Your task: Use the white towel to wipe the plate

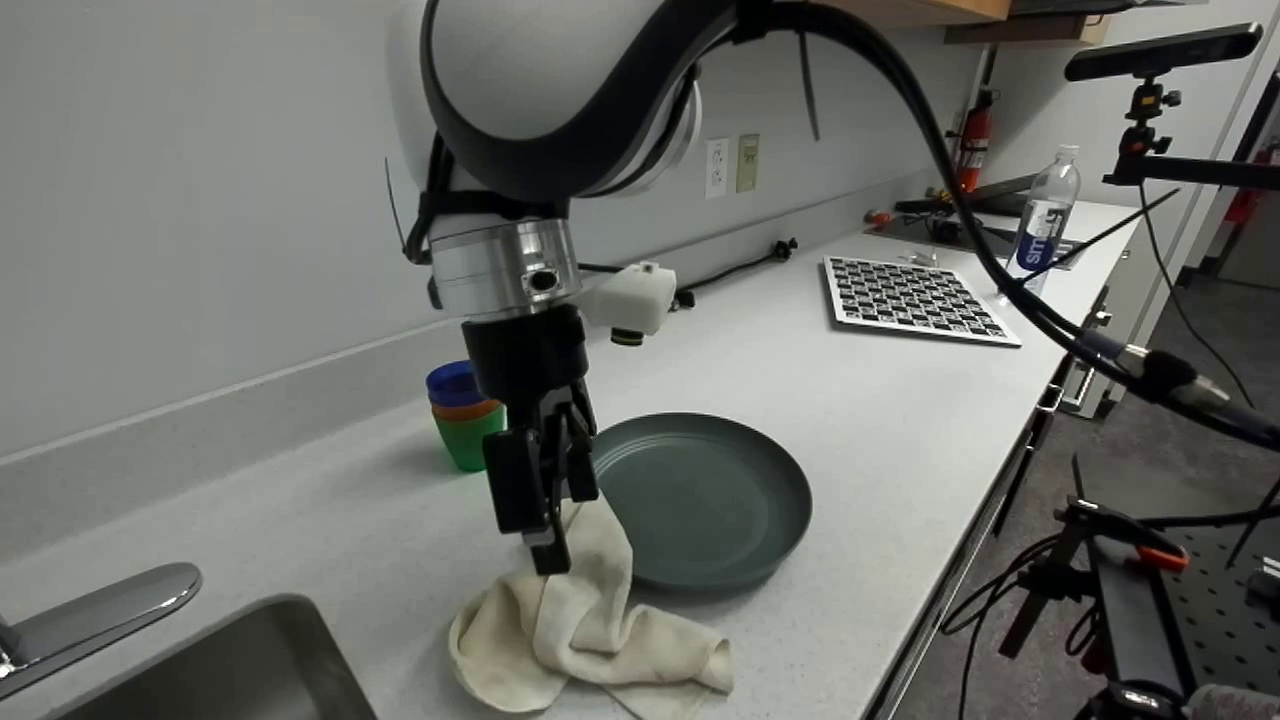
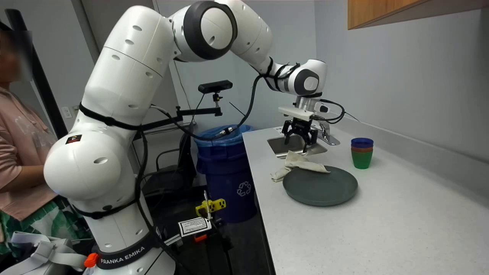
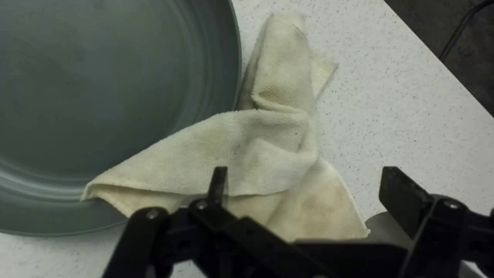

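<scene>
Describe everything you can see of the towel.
The towel is off-white, fuzzy-looking cloth with faint tan patches. It lies crumpled in loose folds: one flap drapes over the edge of the plate and onto it, while the rest is bunched on the counter. Plate and counter both touch it. The jaws stand wide apart near it, not gripping it; whether they brush it is unclear.

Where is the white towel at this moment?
In the wrist view, the towel lies crumpled near the centre, partly over the lower right rim of the plate and partly on the counter beside it.
</scene>
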You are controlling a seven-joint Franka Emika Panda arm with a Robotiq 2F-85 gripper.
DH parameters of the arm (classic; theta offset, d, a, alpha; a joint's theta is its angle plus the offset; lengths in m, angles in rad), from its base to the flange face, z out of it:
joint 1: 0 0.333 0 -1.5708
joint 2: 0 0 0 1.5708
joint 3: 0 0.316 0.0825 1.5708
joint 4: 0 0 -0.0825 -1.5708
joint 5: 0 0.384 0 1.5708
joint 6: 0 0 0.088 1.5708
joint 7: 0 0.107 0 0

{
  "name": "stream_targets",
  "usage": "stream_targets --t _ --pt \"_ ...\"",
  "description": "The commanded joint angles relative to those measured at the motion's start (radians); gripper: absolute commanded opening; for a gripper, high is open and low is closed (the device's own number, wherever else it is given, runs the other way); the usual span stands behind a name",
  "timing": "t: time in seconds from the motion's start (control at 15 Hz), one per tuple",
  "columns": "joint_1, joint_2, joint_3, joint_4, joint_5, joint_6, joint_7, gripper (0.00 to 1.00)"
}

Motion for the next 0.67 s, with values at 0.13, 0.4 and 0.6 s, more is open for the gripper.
stream_targets --t 0.13,0.4,0.6 --pt "0.004 0.026 0.009 0.033 -0.004 -0.064 0.002 1.0" --pt "0.017 0.023 -0.007 0.039 -0.031 -0.048 0.028 1.0" --pt "0.028 0.063 -0.006 0.032 -0.041 0.055 0.031 1.0"
